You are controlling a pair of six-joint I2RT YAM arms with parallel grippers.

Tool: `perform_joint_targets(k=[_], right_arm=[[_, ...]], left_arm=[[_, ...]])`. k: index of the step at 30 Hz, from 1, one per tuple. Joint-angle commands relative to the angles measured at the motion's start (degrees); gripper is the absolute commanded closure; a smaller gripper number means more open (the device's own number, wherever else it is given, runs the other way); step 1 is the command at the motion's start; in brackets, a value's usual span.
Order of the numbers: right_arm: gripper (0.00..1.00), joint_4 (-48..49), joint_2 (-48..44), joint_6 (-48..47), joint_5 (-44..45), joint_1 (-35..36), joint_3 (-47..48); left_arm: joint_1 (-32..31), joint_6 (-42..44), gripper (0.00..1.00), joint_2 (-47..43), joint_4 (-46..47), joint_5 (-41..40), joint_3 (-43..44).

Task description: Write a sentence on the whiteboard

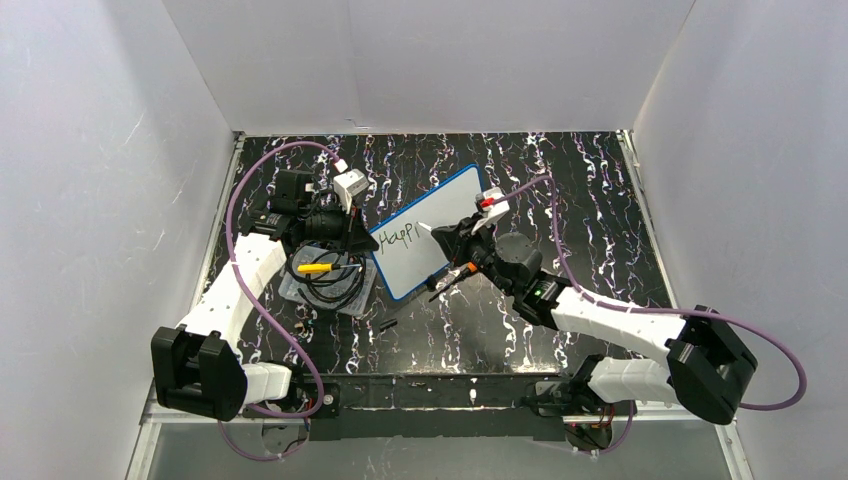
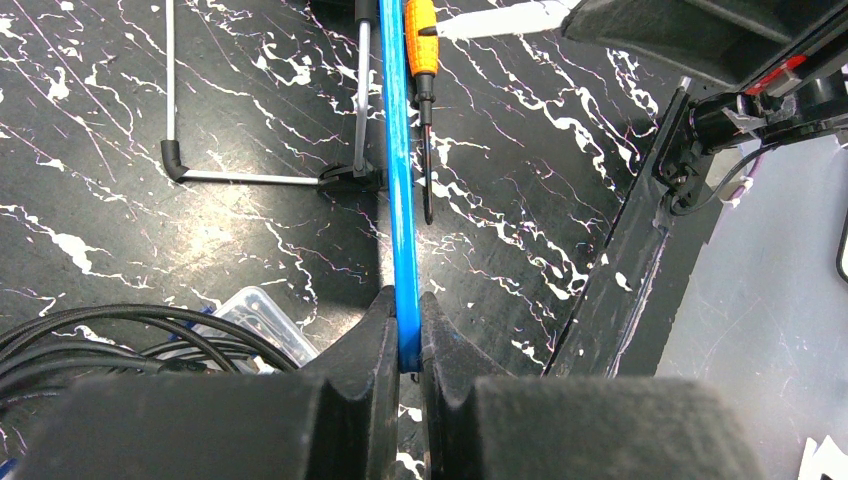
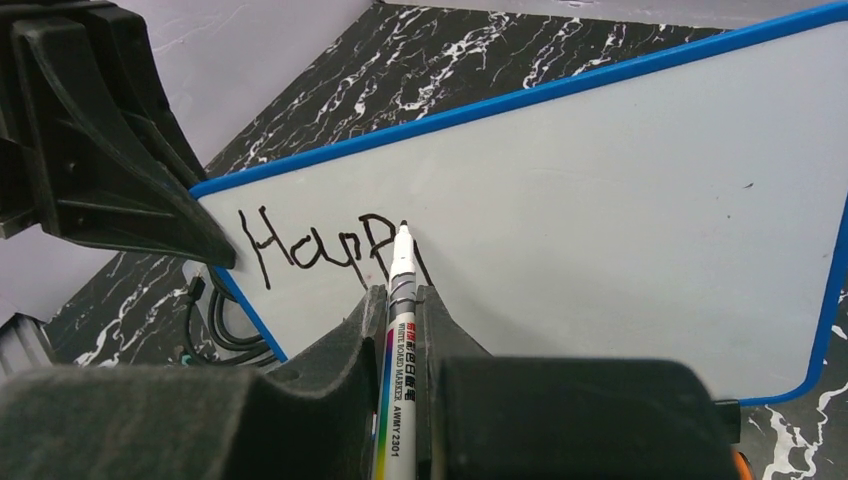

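My left jaws pinch tight on the thin blue rim of the whiteboard [image 2: 399,200], a smooth white rectangle with rounded corners, seen edge-on from my left wrist above the black, white-veined surface [image 1: 500,330]. My right jaws are clamped round a slim white marker [image 3: 398,300], its tip touching the board at the end of the sentence [image 3: 320,245]: "Happ" in black strokes, with a further stroke half hidden behind the marker. A clear plastic tray [image 2: 262,312] is cut off behind my left fingers.

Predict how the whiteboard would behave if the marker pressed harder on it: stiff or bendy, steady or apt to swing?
Probably stiff: edge-on, the whiteboard rim runs straight. Likely light, since it looks thin. It may swing, because the left end effector clamps only one edge while the marker touches its face.
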Motion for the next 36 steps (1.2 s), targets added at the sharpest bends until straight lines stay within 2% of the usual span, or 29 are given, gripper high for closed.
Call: perform_joint_targets(k=[1,26,36], right_arm=[[0.99,3.59,1.32,-1.53,0.33,-0.22,2.85],[0.99,6.35,4.44,-1.97,0.62,-0.22,3.26],[0.99,4.48,-0.71,-0.67,1.22,-0.22,0.22]], left_arm=[[-0.21,-1.50,1.00,-2.12,-1.10,6.09,1.44],[-0.25,-1.56,1.00,-2.11,-1.01,6.44,1.35],[-0.25,-1.92,1.00,-2.48,-0.85,4.50,1.36]])
